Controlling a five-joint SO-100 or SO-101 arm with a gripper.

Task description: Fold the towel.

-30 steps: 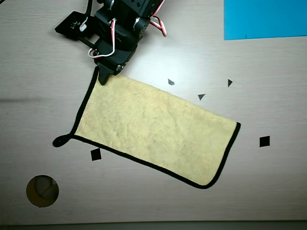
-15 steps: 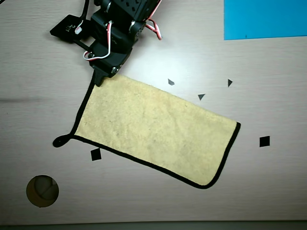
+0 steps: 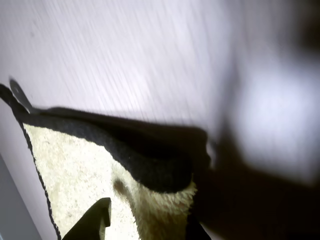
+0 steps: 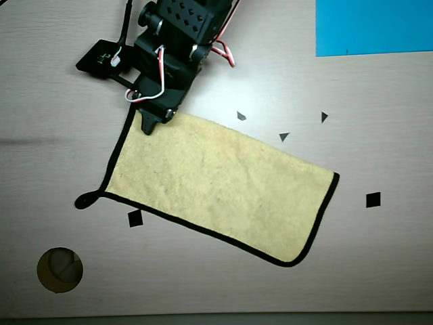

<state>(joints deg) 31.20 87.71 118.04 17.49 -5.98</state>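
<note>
Up close, in the wrist view, the gripper (image 3: 150, 200) is sitting right on the towel (image 3: 75, 170), with a dark finger (image 3: 92, 222) poking up from the bottom edge over the pale yellow terry. A fold of the cloth is bulging upward beside it, showing its black edge binding and the fuzzy yellow lip beneath; the gripper is still closing on that raised fold, and the jaws are not yet pressed together on it. The black edge binding (image 3: 37, 165) is running down the left side of the towel, and the small black loop (image 3: 15, 95) is sticking out at the upper left corner. Beyond the fold, the pale wood-grain tabletop (image 3: 125, 50) is stretching away, smeared by motion.

From the overhead view, the gripper (image 4: 147, 125) is touching the towel (image 4: 223, 183) at its upper left corner, with the black arm (image 4: 176, 40) and its white and red wires reaching in from the top edge. The towel is lying flat and tilted, sloping down toward the right, with its loop (image 4: 84, 200) at the lower left corner. Small black markers (image 4: 373, 200) are lying scattered on the tabletop (image 4: 379, 271) around the cloth. A round brown hole (image 4: 59, 269) is showing at the lower left, and a bright blue sheet (image 4: 372, 27) is occupying the far upper right corner, well apart from the towel.
</note>
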